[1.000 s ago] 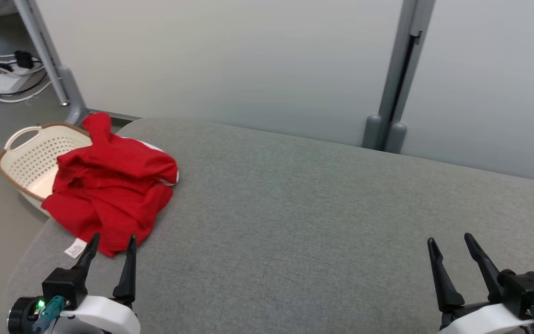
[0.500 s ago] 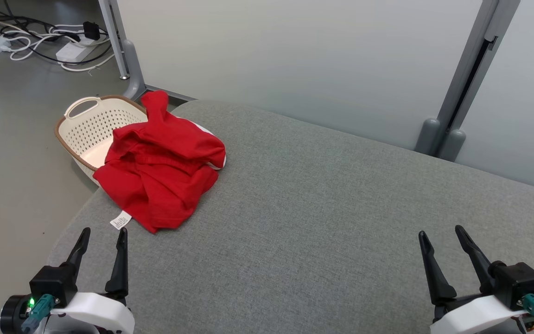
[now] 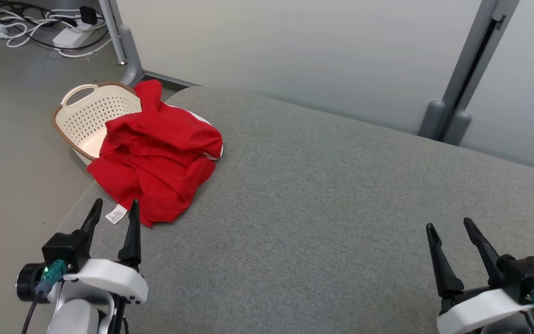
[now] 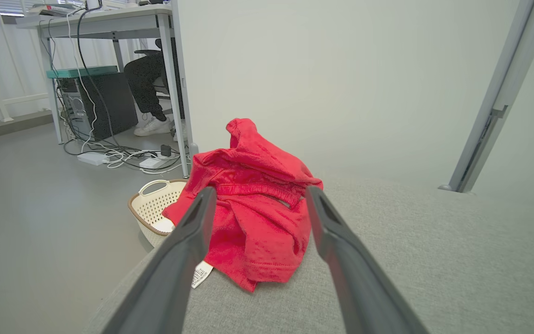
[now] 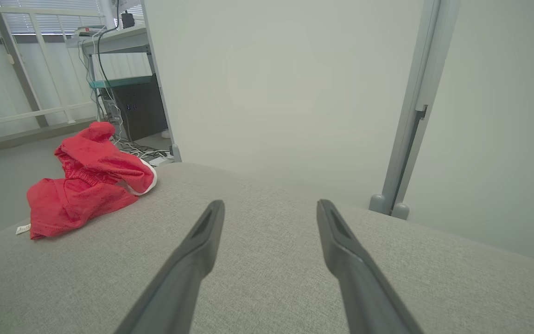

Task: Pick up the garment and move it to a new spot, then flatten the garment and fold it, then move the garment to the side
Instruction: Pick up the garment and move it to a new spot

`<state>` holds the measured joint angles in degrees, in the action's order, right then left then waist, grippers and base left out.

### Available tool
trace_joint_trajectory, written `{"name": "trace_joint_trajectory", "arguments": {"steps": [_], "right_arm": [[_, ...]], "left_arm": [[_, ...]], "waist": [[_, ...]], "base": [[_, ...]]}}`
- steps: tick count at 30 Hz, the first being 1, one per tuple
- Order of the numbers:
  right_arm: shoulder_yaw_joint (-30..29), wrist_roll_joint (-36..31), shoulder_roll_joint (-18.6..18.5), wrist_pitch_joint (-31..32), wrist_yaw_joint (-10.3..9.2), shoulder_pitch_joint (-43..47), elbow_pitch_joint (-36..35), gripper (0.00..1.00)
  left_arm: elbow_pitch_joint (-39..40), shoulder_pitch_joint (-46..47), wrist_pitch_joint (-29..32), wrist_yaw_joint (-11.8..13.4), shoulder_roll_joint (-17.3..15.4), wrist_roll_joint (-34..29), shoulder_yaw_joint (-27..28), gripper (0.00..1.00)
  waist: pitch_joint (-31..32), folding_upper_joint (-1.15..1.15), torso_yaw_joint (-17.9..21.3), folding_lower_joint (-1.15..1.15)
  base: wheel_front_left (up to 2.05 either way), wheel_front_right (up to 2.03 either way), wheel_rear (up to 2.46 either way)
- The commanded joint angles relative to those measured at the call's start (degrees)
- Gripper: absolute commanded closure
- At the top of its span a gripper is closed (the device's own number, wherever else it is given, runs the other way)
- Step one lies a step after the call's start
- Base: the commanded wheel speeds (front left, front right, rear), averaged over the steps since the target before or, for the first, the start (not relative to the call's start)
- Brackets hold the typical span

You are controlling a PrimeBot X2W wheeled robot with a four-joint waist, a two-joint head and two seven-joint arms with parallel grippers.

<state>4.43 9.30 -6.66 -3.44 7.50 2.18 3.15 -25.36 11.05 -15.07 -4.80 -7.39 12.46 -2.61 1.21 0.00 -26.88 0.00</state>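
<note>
Garment: the red garment (image 3: 155,160) lies crumpled in the upper left of the head frame, on the far left corner of the grey surface (image 3: 322,199). Its left edge drapes over the basket's rim.
Basket: a cream perforated basket (image 3: 92,116) with a brown rim stands on the floor against that corner, partly covered by the garment.
Label: a white care label (image 3: 116,215) sticks out from the garment's lower left hem and lies on the surface.
Left tool: the left tool (image 3: 116,202), in the lower left of the head frame, has its fingers apart and holds nothing. Its tips are just short of the garment's near hem, and the label shows between them.
Right tool: the right tool (image 3: 448,223), in the lower right, is also spread and empty. It is over bare surface, well apart from the garment.
Left wrist view: the garment sits in the frame's centre between the two fingers, rising to a peak with a gathered band across its middle. Behind it, in the upper left, are a desk (image 4: 109,21), a computer tower (image 4: 102,104), floor cables (image 4: 123,157) and a seated person's legs (image 4: 149,86).
Right wrist view: the garment is at middle left. A white edge on its right side may be trim or lining; it is too small to tell. A grey post (image 5: 410,116) stands at the right.
</note>
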Motion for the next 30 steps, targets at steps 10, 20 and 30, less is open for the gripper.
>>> {"name": "trace_joint_trajectory", "arguments": {"steps": [10, 20, 30], "right_arm": [[-0.5, -1.6, -4.7, 4.5, -0.02, -7.0, -6.5, 0.00], [0.8, -1.8, -5.6, 5.4, -0.02, -11.5, -9.0, 0.00], [0.7, -1.3, -5.2, 3.8, -0.02, -13.0, -7.3, 0.00]], "left_arm": [[-15.2, 22.5, 0.1, -1.3, 0.8, 3.1, -0.5, 0.00], [-32.3, 39.7, 1.3, -2.1, -2.9, 4.0, -0.7, 0.00], [-46.2, 48.2, 10.7, 1.2, -8.4, 2.0, -2.5, 0.00]], "waist": [[-16.8, 0.00, 7.6, 0.00], [-25.7, 0.00, 11.6, 0.00], [-28.1, 0.00, 13.4, 0.00]], "base": [[0.00, 0.00, 0.00], [0.00, 0.00, 0.00], [0.00, 0.00, 0.00]]}}
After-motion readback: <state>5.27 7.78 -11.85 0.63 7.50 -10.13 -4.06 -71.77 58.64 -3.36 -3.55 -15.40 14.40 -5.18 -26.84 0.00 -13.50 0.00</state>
